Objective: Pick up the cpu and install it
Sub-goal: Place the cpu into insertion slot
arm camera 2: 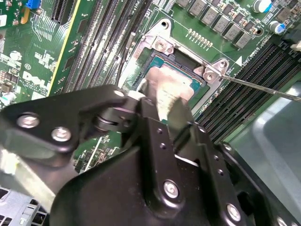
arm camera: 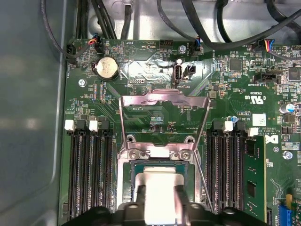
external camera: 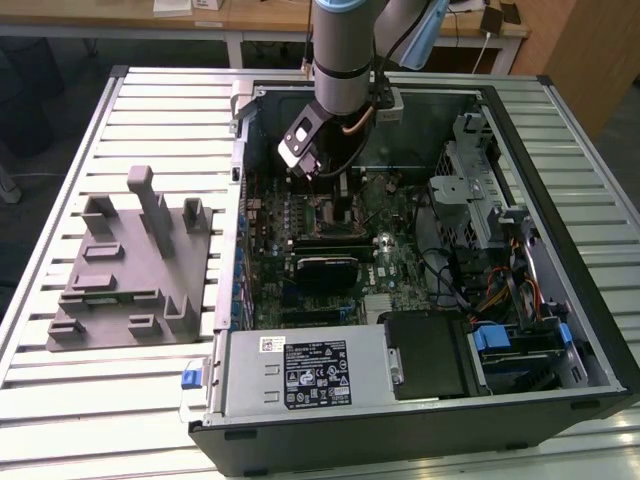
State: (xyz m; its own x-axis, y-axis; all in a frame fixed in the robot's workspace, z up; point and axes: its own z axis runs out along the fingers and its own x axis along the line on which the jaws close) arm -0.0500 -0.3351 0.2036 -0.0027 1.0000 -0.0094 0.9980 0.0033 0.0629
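Observation:
The cpu (arm camera: 160, 181), a flat chip with a pale silver top, sits between my gripper's (arm camera: 160, 203) black fingers (arm camera: 139, 203) directly over the open motherboard socket (arm camera: 136, 165). In the second wrist view the cpu (arm camera 2: 170, 89) is low in the socket's metal frame (arm camera 2: 162, 45); whether it rests on the socket I cannot tell. My gripper (arm camera 2: 162, 110) is shut on its edges. In the exterior view the gripper (external camera: 318, 172) reaches down into the open computer case (external camera: 400, 420) near its far wall.
The socket's load plate (arm camera: 162, 100) is swung up and its thin lever (arm camera 2: 263, 88) juts out sideways. Memory slots (arm camera: 89, 174) flank the socket. A grey fixture block (external camera: 130, 265) stands on the slatted table at the exterior view's left. Cables and a drive cage (external camera: 480, 200) crowd the right.

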